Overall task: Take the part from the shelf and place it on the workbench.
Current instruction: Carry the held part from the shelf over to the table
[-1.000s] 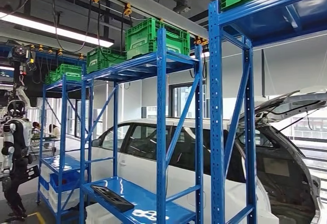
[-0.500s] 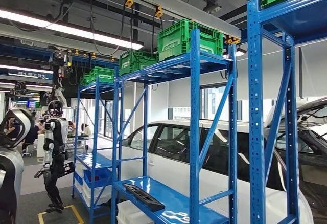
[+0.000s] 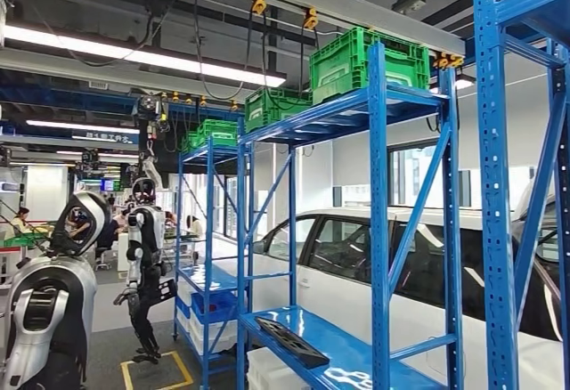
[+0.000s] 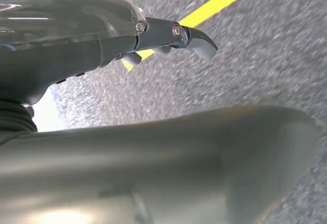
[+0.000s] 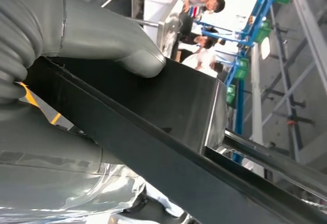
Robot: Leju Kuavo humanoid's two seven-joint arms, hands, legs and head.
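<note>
Right robot hand [image 5: 96, 35] grips a long black part [image 5: 162, 132], thumb pressed flat on its upper face, the rest of the hand under it; the part's long axis runs straight out away from the wrist, so it sits in the hand and juts well beyond it. Left robot hand [image 4: 177, 35] hangs over grey floor [image 4: 270, 45] with a yellow line [image 4: 216, 4]; nothing in it, fingers extended, slack. Judgement: part is off the shelf, carry is under way, and the right arm is the one to set it down. No table identifiable from the head view, so which way it lies from the part cannot be told; the coming move turns on finding it and bringing the part's long axis level over it. Largest in the head view: white car [image 3: 377, 265] behind blue shelf racks [image 3: 377, 212]. Green crates [image 3: 366, 60] on the rack tops. Two other humanoid robots at left, one close [image 3: 50, 310], one further off beside a rack [image 3: 144, 265]. Another black part [image 3: 292, 344] lies on the low rack shelf, lengthwise along it. People sit at benches [image 5: 200, 1] in the right wrist view, too distant for detail.
</note>
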